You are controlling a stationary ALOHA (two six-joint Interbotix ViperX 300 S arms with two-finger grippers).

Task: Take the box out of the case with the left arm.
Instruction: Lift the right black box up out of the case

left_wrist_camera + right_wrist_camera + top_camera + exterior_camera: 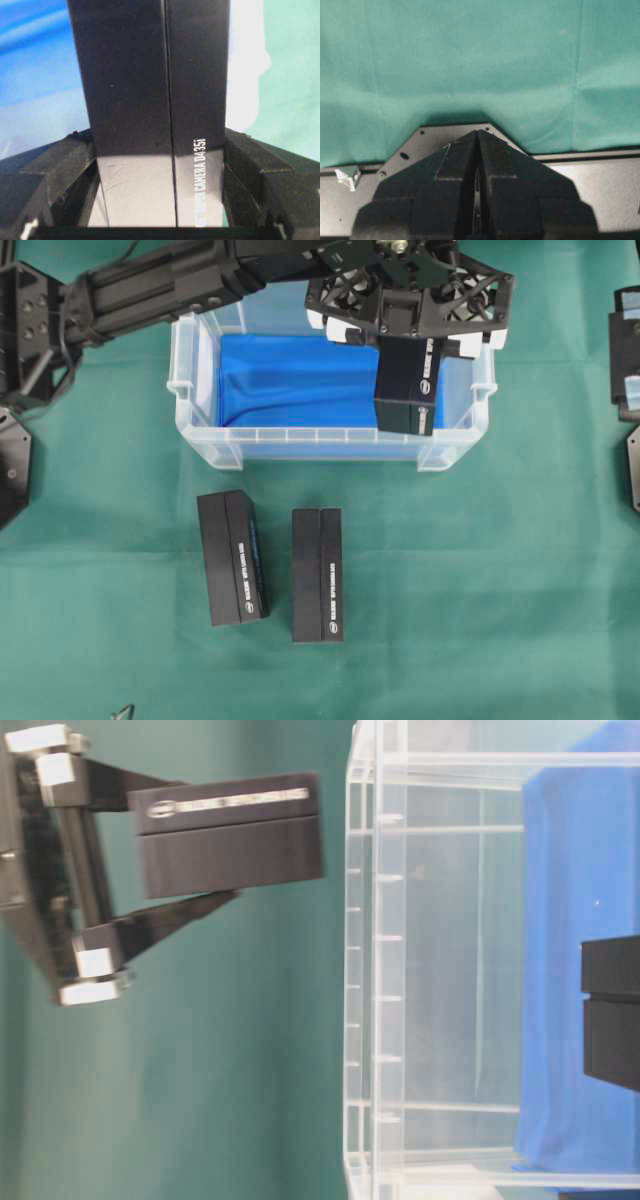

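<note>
left gripper [404,340]: clamped on a black rectangular box [404,388] by its two long sides
box: lifted above the clear plastic tub [200,435] with blue lining (right end)
right gripper [478,150]: fingers pressed together, holding nothing
green cloth [480,580]: two more black boxes [232,558]

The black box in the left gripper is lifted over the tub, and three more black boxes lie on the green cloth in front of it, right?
Not quite: only two black boxes lie on the green cloth, as the overhead view shows. The left gripper does hold a black box lifted over the tub.
</note>
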